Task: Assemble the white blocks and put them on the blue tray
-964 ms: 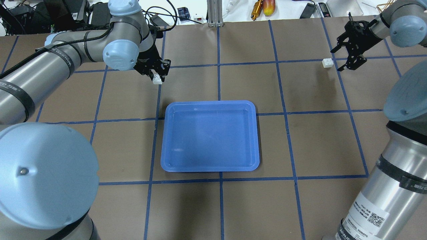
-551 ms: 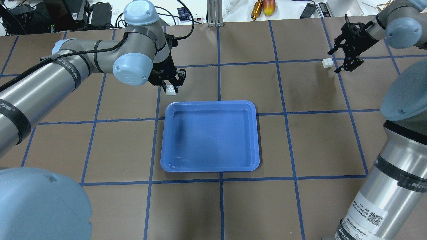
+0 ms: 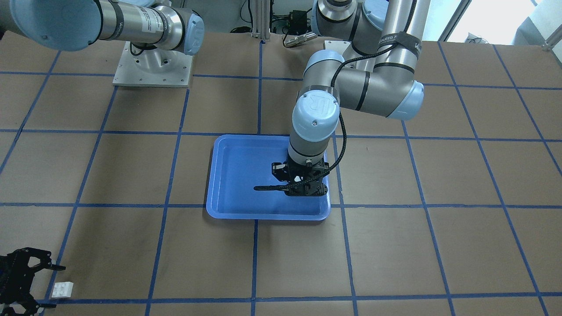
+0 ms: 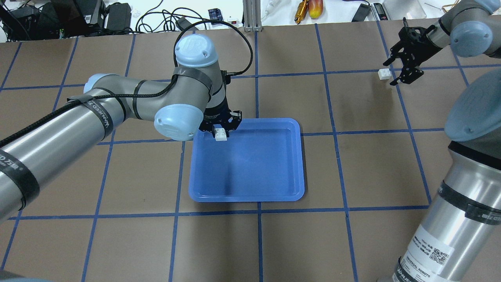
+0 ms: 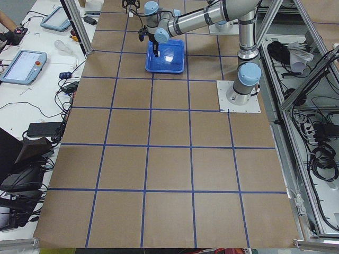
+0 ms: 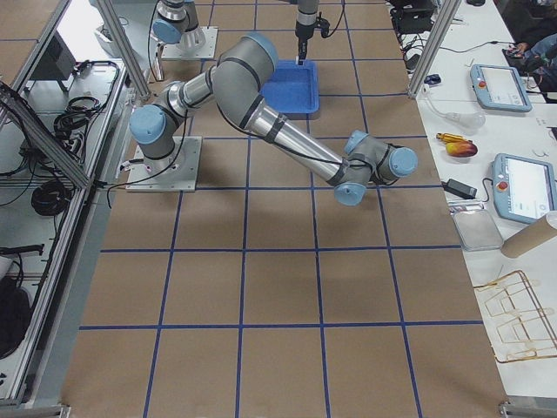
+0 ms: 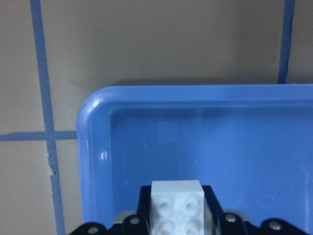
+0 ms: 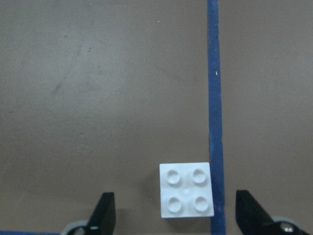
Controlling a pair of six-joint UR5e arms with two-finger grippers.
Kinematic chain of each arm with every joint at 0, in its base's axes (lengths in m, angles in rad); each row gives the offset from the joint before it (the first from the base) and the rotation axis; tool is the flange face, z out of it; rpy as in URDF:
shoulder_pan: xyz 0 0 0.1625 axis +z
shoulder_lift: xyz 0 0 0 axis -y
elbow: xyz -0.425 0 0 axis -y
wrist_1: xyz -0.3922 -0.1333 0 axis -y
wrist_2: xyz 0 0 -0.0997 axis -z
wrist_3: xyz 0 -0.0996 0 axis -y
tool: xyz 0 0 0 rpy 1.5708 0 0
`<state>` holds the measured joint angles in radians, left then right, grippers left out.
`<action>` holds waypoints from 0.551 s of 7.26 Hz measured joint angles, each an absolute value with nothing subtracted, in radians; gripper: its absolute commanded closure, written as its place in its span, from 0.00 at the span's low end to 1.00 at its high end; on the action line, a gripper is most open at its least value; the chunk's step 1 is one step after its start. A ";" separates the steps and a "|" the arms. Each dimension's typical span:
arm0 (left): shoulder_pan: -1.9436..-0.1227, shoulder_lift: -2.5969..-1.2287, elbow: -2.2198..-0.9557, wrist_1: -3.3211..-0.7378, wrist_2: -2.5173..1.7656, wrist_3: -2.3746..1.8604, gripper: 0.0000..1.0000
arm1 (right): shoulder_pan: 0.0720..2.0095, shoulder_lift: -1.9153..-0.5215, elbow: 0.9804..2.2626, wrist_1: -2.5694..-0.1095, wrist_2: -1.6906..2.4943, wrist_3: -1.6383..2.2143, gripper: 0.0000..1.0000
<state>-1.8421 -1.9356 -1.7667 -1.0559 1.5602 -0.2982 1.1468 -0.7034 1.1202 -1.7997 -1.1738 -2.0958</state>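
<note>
My left gripper (image 4: 221, 132) is shut on a white block (image 4: 220, 134) and holds it over the far left corner of the blue tray (image 4: 250, 184). In the left wrist view the block (image 7: 177, 208) sits studs-up between the jaws, with the tray's corner (image 7: 98, 147) below. The second white block (image 4: 384, 74) lies on the table at the far right. My right gripper (image 4: 391, 73) is open above it. In the right wrist view that block (image 8: 186, 196) lies between the two spread fingers (image 8: 103, 215), beside a blue tape line.
The table is brown paper with a grid of blue tape lines (image 4: 256, 78). Cables and tools lie past its far edge (image 4: 309, 9). In the front view the tray (image 3: 237, 175) is at the centre and the right gripper (image 3: 37, 283) at the lower left by its block (image 3: 62, 289).
My left arm has carried its white block right and nearer, from the bare table to over the tray's far left corner. My right gripper has shifted slightly and stays open by the other block.
</note>
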 measured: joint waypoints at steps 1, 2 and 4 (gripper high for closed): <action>-1.880 -1.935 -1.801 -1.019 1.560 -0.349 0.87 | 1.147 -0.703 1.120 -1.799 -1.174 -2.095 0.51; -1.908 -1.939 -1.828 -0.979 1.558 -0.374 0.87 | 1.147 -0.703 1.120 -1.800 -1.174 -2.094 0.72; -1.927 -1.955 -1.872 -0.892 1.553 -0.386 0.87 | 1.147 -0.704 1.119 -1.803 -1.180 -2.094 1.00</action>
<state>-1.9269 -1.9545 -1.8717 -0.8919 1.5534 -0.3865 1.1474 -0.7043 1.1194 -1.8026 -1.1797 -2.0936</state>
